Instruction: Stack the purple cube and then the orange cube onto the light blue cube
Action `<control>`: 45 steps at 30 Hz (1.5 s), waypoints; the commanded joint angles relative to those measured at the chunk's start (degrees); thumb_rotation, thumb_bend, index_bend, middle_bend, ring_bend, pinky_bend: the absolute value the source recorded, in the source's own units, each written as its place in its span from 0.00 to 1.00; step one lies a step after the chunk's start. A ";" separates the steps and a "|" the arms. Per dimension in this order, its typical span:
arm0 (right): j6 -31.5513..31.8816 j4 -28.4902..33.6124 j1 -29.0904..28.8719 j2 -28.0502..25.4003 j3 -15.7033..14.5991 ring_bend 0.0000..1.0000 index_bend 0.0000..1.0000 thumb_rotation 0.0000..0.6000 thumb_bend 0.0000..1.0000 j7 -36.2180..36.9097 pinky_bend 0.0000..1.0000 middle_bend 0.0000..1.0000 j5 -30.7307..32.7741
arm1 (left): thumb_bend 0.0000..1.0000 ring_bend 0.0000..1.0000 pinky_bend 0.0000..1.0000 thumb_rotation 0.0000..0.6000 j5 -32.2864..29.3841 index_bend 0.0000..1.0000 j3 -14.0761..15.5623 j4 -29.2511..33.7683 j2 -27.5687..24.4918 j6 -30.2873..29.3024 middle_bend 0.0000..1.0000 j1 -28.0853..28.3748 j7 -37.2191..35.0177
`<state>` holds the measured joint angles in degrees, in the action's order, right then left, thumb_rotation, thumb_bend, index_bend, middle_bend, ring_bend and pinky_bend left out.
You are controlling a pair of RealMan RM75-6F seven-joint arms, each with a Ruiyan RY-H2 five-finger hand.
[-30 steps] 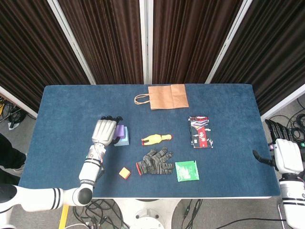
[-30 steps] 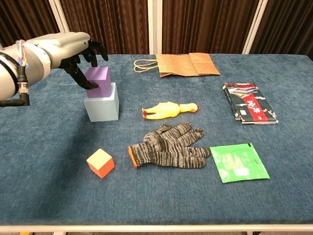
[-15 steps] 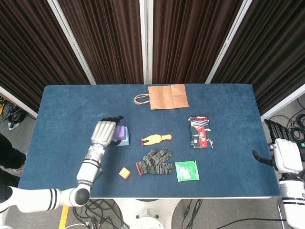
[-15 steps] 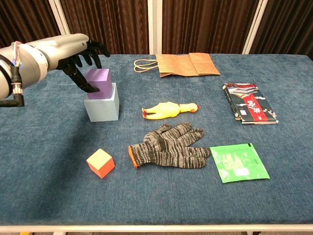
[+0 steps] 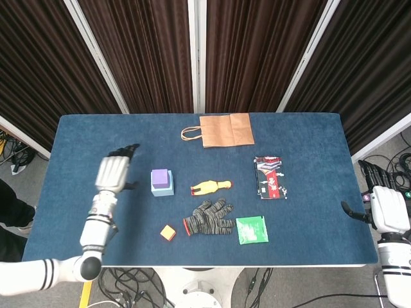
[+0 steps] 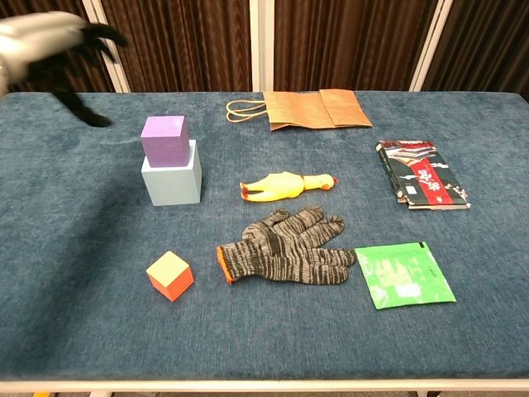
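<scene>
The purple cube (image 6: pixel 164 140) (image 5: pixel 160 178) sits on top of the light blue cube (image 6: pixel 172 179) (image 5: pixel 163 188), left of the table's middle. An orange cube (image 6: pixel 169 275) (image 5: pixel 168 232) lies alone nearer the front edge. My left hand (image 5: pixel 113 172) (image 6: pixel 58 45) hovers left of the stack, apart from it, fingers spread and holding nothing; it is motion-blurred in the chest view. Off the table's right edge hangs my right hand (image 5: pixel 383 207), holding nothing, its fingers hard to make out.
A yellow rubber chicken (image 6: pixel 285 185) and a knitted glove (image 6: pixel 285 245) lie right of the cubes. A green packet (image 6: pixel 403 275), a book (image 6: pixel 423 184) and a brown paper bag (image 6: pixel 310 108) lie further right and at the back.
My left hand has let go of the purple cube and drawn away to the left and up. The purple cube stays on the light blue cube.
</scene>
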<state>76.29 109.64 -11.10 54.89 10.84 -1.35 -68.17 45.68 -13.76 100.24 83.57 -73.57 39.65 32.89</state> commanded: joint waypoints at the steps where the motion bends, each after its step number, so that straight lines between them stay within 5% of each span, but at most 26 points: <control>1: -0.14 -0.01 -0.11 0.09 -0.01 0.00 0.02 1.00 0.16 -0.18 0.00 0.06 0.11 | 0.21 0.23 0.28 1.00 1.48 0.27 2.37 3.02 -4.47 -2.24 0.35 -3.93 -1.93; 6: -0.19 0.03 -0.35 0.53 -0.16 0.00 0.02 1.00 0.16 -1.30 0.00 0.06 0.20 | 0.21 0.23 0.28 1.00 7.88 0.30 7.34 3.91 -9.63 -1.00 0.41 -8.54 -7.92; 12: -0.20 0.05 -0.62 1.04 -0.18 0.00 0.02 1.00 0.16 -2.53 0.00 0.06 0.69 | 0.21 0.27 0.32 1.00 23.94 0.36 13.88 0.43 -15.44 7.79 0.45 -10.94 -24.95; 21: -0.36 0.00 -0.76 1.13 -0.07 0.00 0.02 1.00 0.16 -2.61 0.00 0.06 1.11 | 0.21 0.34 0.45 1.00 47.35 0.42 21.24 -9.55 -15.09 7.67 0.50 -11.48 -41.16; 35: -0.14 -0.12 -0.73 1.11 0.15 0.00 0.02 1.00 0.16 -2.38 0.00 0.06 1.47 | 0.21 0.35 0.45 1.00 52.36 0.43 20.93 -9.27 -8.32 7.28 0.52 -10.77 -44.29; 45: -0.37 -0.71 -0.58 0.51 0.92 0.00 0.02 1.00 0.16 -0.50 0.00 0.06 2.70 | 0.21 0.38 0.48 1.00 60.73 0.43 20.48 -18.31 -1.35 2.08 0.54 -9.07 -43.88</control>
<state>75.93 108.99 -11.73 55.49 11.67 -2.00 -65.59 105.00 6.67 83.49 80.96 -70.27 30.09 -10.93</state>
